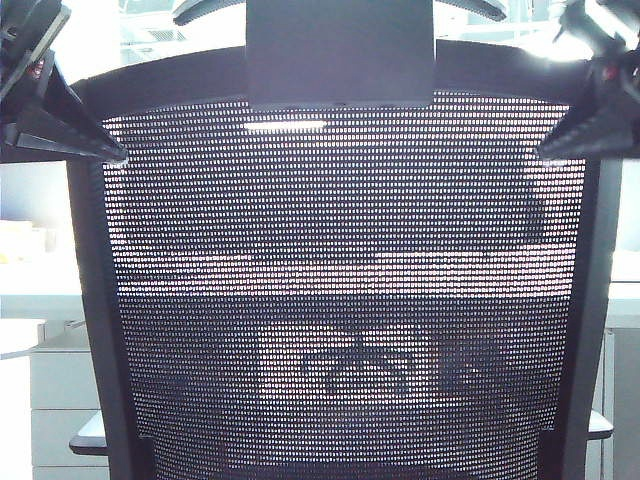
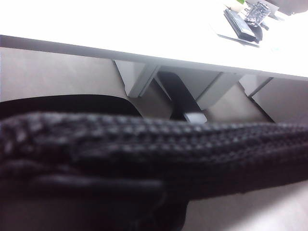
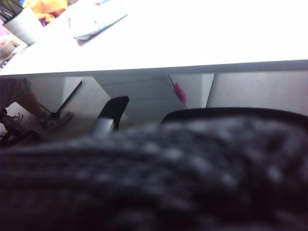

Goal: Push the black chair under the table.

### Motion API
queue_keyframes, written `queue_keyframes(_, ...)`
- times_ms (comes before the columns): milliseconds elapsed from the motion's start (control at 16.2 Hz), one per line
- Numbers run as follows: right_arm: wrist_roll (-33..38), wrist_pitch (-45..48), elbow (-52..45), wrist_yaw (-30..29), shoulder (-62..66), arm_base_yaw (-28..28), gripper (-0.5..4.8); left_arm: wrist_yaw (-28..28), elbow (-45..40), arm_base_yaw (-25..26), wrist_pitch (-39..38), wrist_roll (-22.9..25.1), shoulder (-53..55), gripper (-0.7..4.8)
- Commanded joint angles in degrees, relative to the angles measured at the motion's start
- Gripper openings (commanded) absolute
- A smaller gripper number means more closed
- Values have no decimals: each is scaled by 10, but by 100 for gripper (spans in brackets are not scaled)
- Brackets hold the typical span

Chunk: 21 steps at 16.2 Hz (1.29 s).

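Observation:
The black chair (image 1: pixel 340 300) fills the exterior view, its see-through mesh back facing me and the solid headrest bracket (image 1: pixel 340 55) on top. My left gripper (image 1: pixel 112 152) rests its tip against the upper left of the chair's frame, and my right gripper (image 1: pixel 548 150) against the upper right. Both wrist views look over the blurred mesh top edge (image 2: pixel 144 144) (image 3: pixel 183 163), which hides the jaws. Beyond it lies the white table (image 2: pixel 120 29) (image 3: pixel 192 38), with the chair's armrests (image 2: pixel 178 96) (image 3: pixel 113 108) reaching under its edge.
Pale grey drawer units (image 1: pixel 60 400) stand under the table on the left. On the tabletop lie a black device (image 2: pixel 240 24), a white plant pot and papers (image 3: pixel 96 19). A person's sandalled foot (image 3: pixel 53 118) shows under the table's far side.

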Motion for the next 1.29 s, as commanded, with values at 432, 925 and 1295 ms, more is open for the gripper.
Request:
queue_keyframes(432, 11, 76, 7, 30, 14, -3, -3, -60, 3, 5, 122, -30, 53, -6)
queue_keyframes(925, 11, 89, 65, 37, 85, -3, -3, -85, 3, 6, 166, -30, 62, -6)
queue_keyframes(1295, 11, 117, 78, 38, 123, -4, -3, -83, 49, 6, 195, -30, 148, -6)
